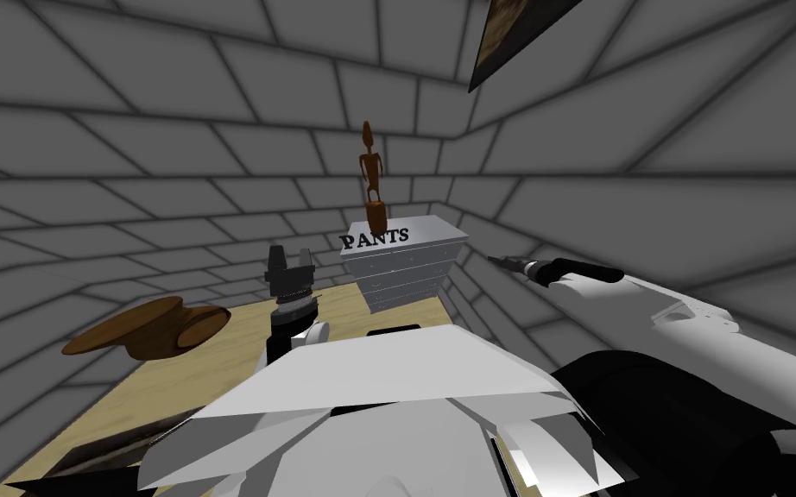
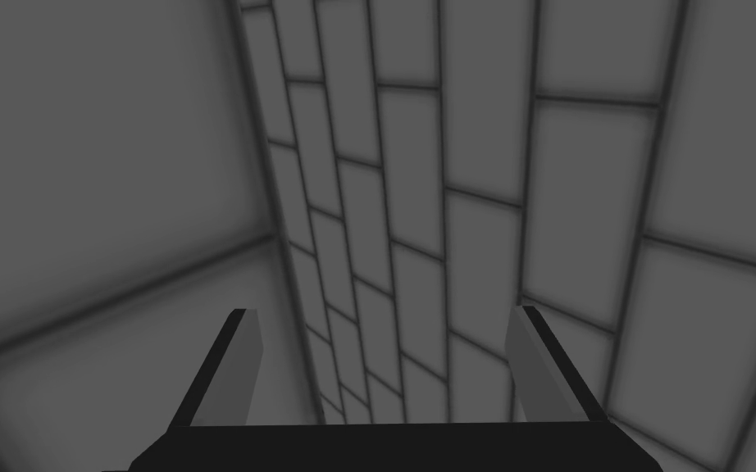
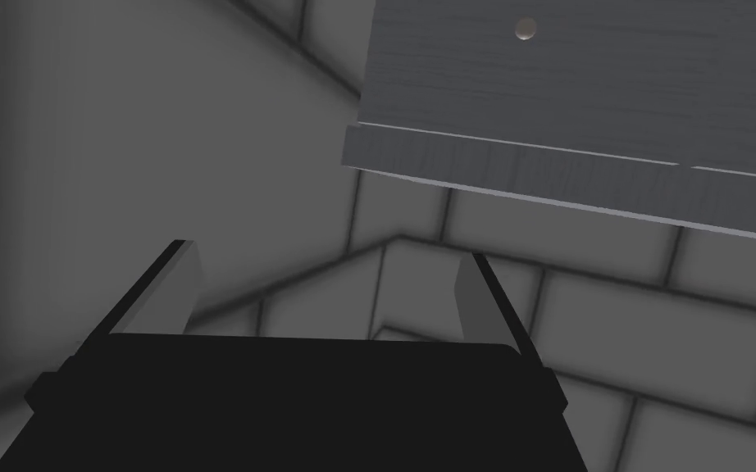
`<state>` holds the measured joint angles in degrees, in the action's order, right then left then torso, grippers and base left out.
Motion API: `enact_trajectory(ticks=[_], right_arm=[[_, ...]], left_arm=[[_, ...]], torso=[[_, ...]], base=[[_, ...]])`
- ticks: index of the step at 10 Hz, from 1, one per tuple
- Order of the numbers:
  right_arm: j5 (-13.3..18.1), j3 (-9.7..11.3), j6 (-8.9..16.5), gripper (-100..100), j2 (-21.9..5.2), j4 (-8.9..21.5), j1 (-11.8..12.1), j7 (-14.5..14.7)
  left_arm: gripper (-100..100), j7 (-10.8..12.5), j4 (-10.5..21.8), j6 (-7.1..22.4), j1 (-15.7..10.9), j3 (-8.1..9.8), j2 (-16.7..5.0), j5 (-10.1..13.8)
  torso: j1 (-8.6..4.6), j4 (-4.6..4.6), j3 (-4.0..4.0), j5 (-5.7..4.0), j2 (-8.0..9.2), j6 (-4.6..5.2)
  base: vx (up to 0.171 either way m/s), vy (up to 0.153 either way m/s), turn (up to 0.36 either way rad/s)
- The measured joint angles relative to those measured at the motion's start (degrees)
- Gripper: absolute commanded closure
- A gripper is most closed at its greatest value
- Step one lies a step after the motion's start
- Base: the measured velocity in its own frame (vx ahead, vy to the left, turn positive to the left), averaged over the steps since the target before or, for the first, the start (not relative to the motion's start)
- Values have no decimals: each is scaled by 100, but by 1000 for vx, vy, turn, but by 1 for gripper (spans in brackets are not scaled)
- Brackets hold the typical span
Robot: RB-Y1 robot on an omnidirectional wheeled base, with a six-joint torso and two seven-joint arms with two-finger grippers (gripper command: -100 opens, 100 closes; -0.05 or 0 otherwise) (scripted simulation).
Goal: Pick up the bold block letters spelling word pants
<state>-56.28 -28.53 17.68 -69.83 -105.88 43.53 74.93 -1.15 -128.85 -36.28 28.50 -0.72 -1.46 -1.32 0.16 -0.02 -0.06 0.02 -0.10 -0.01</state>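
Note:
Black block letters spelling PANTS point(image 1: 375, 237) stand along the front edge of a grey chest of drawers point(image 1: 418, 259) ahead of me. My left gripper point(image 1: 289, 259) is raised to the left of the chest, short of the letters, open and empty; its wrist view shows the fingers point(image 2: 241, 369) wide apart. To the right of the chest my right gripper point(image 1: 505, 261) points toward it, and its wrist view has the fingers point(image 3: 475, 299) open with nothing between them, near the chest's top edge.
A tall brown carved figure point(image 1: 372, 177) stands on the chest just behind the letters. A brown wooden bowl-like object point(image 1: 150, 330) is at my left. Grey tiled walls close in around the chest.

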Motion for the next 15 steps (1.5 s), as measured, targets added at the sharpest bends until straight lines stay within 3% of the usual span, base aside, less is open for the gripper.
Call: enact_trajectory(ticks=[1,2,6,10,15], right_arm=[[-184,-117,105,-100,-202,47,83,175],[-174,-153,208,-100,-316,10,60,319],[-823,-618,622,-100,-1045,300,327,1028],[-1203,-915,1111,-100,-1750,517,466,1569],[-1698,-1242,1464,-100,-2480,747,666,2325]], left_arm=[[0,0,0,0,0,0,0,0],[0,0,0,0,-1,0,0,0],[0,0,0,0,0,0,0,0],[0,0,0,0,0,0,0,0],[0,0,0,0,-1,0,0,0]], torso=[[2,0,0,1,0,-3],[-4,0,0,-1,1,-4],[1,-1,-3,0,-5,-2],[5,-2,-3,0,-5,-3],[-1,-2,-3,-2,-3,-4]], base=[[13,19,2],[22,33,-36],[29,39,-39],[22,37,-17],[22,36,-18]])
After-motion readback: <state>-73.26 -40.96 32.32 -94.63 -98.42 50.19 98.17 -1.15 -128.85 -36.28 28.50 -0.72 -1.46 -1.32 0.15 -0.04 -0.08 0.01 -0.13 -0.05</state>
